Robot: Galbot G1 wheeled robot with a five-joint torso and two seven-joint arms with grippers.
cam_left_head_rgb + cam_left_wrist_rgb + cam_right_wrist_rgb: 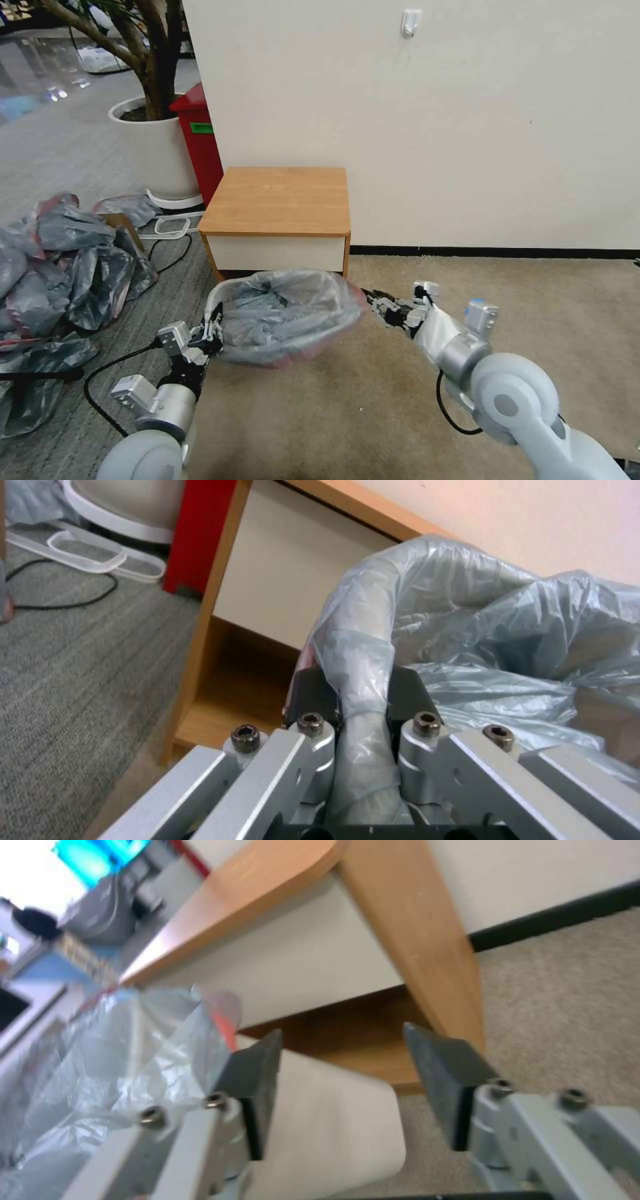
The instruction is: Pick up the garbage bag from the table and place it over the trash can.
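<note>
Your left gripper (pixel 363 715) has its jaws closed on the bag-covered rim of the trash can (pixel 215 300) at the can's left side. Your right gripper (pixel 347 1090) is spread wide, holding nothing, just off the can's right corner. The garbage bag (pixel 287 317) (grey, pink-edged) is draped over the can's mouth. The can is held tilted above the carpet just in front of the table (pixel 280 197) — a heap of grey bags (pixel 60 273) lies far left.
</note>
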